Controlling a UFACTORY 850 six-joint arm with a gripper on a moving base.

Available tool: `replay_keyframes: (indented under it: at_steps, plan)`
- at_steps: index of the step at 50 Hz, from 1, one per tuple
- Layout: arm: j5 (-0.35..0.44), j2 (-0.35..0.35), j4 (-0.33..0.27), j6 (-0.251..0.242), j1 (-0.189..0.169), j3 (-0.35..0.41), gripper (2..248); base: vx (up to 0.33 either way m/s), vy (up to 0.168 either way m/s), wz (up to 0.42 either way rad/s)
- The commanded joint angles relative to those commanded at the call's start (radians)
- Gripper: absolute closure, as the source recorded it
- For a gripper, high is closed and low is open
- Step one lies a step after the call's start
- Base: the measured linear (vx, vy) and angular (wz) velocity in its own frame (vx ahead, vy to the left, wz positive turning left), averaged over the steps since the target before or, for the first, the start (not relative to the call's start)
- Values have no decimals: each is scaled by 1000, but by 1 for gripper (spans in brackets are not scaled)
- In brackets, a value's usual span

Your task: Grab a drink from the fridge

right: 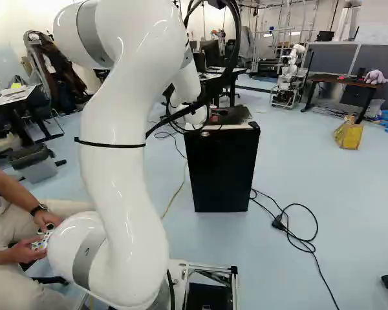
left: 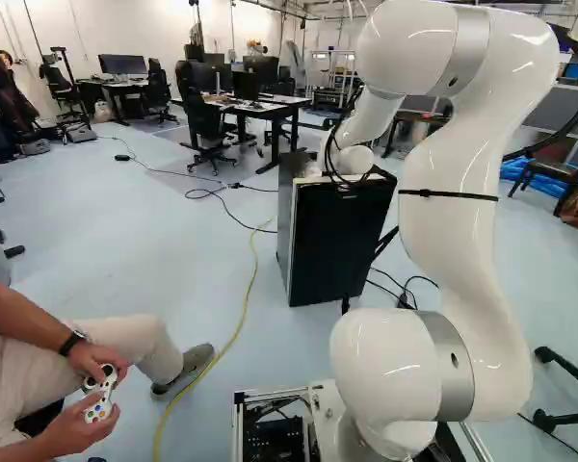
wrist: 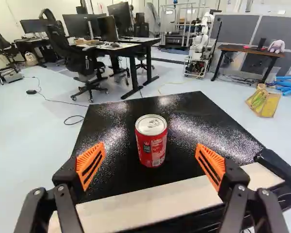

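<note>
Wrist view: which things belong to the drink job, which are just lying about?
Job:
- red can, standing on the fridge
- fridge
- gripper, open

Lying about:
- cable
- office chair
- soft toy
- yellow container

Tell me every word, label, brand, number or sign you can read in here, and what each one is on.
Nothing can be read with certainty, so I have no words to quote.
Red drink can: pale lettering and small print on its side, too small to read surely.
Small black fridge: a tiny mark near the top of its front, too small to read.
</note>
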Motion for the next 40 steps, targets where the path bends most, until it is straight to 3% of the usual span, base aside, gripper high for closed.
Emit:
replay_keyframes:
  at_steps: [40]
  plan:
    - [45, -50, 0, 0, 4, -53, 3, 0, 0, 0]
